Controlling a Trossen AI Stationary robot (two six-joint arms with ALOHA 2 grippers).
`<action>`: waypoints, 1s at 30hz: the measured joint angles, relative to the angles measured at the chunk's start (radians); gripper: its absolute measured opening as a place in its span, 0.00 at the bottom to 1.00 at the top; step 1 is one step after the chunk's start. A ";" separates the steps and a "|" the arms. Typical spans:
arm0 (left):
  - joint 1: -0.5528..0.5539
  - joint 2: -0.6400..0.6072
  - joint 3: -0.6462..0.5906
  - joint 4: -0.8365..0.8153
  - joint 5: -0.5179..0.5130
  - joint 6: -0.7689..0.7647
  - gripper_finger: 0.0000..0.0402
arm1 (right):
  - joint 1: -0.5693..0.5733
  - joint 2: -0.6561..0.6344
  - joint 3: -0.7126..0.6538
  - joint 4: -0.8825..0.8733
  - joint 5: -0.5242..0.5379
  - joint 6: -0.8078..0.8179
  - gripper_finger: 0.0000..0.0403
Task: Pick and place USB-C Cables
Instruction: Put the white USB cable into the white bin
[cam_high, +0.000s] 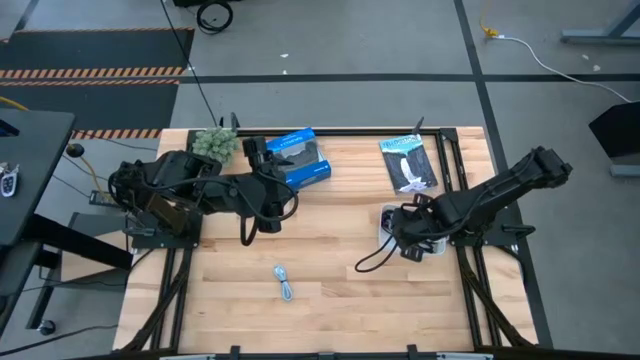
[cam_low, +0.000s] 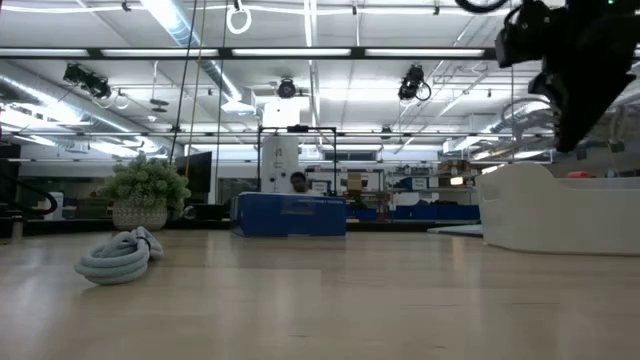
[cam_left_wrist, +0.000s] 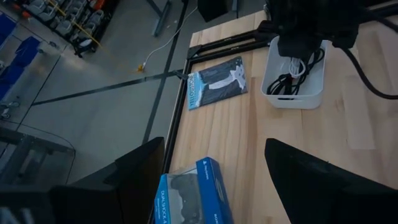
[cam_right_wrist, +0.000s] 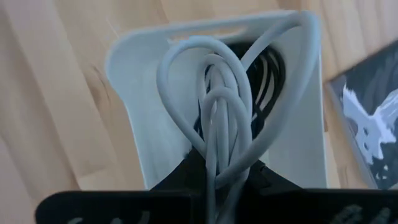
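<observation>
My right gripper (cam_high: 408, 235) hovers over a white bin (cam_high: 388, 222) at the table's right and is shut on a looped white USB-C cable (cam_right_wrist: 214, 93). Black cables (cam_left_wrist: 283, 84) lie inside the bin (cam_left_wrist: 311, 93). A pale blue-grey coiled cable (cam_high: 285, 282) rests on the bare wood near the front middle and also appears in the low view (cam_low: 118, 256). My left gripper (cam_left_wrist: 217, 186) is open and stands above the table's left-middle, next to a blue box (cam_high: 300, 160), touching nothing. My right gripper pinches the white cable's gathered strands (cam_right_wrist: 217, 158) between its two fingers, coming from above and pointing down. The loops (cam_left_wrist: 297, 65) hang below the fingers into the bin's opening. Whether they touch the bin's floor does not show.
A blue box (cam_left_wrist: 193, 193) lies near the far edge beside a small potted plant (cam_high: 215, 143). A black-and-white flat package (cam_high: 410, 163) sits at the far right. Bare wood spreads across the near half around the blue-grey cable. A black frame edges the table.
</observation>
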 joint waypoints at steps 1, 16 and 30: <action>0.000 0.000 0.000 0.000 0.000 0.000 0.71 | -0.004 0.000 -0.011 0.000 -0.004 0.000 0.10; 0.001 0.000 0.000 0.000 0.000 0.005 0.71 | -0.078 0.002 -0.169 0.168 -0.053 -0.073 0.10; 0.000 0.000 0.000 0.001 0.011 0.006 0.71 | -0.117 0.000 -0.325 0.382 -0.075 -0.132 0.10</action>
